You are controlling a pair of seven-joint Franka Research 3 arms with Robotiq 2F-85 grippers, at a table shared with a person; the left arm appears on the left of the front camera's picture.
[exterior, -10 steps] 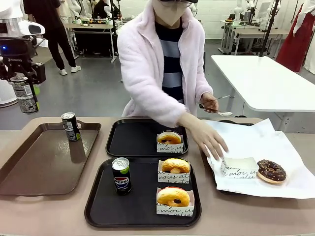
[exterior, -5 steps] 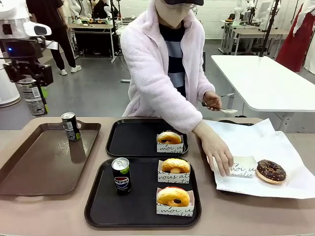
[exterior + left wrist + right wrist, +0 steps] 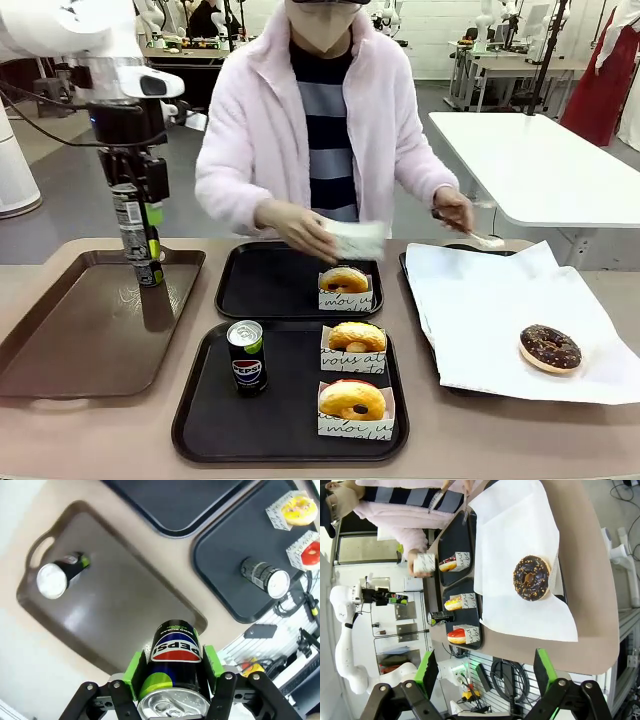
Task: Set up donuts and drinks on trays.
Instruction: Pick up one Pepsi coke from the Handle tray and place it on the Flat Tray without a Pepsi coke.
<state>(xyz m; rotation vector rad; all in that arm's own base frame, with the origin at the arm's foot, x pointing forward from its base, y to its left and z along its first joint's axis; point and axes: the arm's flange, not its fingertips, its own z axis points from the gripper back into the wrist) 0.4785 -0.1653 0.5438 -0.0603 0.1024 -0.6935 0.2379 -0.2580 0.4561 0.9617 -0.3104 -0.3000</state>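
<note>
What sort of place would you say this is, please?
Probably a robotics lab hall, staged as a snack counter: the left gripper holds a can, a white work table stands on the grey floor beside the person, and donuts sit on black trays.

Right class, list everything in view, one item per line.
Black trays: two, black, table centre, one behind the other.
Brown tray: one, brown, left.
Glazed donuts: three, one yellow, two red, in white holders; two on near tray, one on far.
Chocolate donut: one, dark, on white paper, right.
Cans: three, dark; near black tray, brown tray, one lifted.
Empty holder: one, white, in person's hand.
Utensil: one, silver, in other hand.
Left jaws: closed on the lifted can.
Right jaws: open, empty.
</note>
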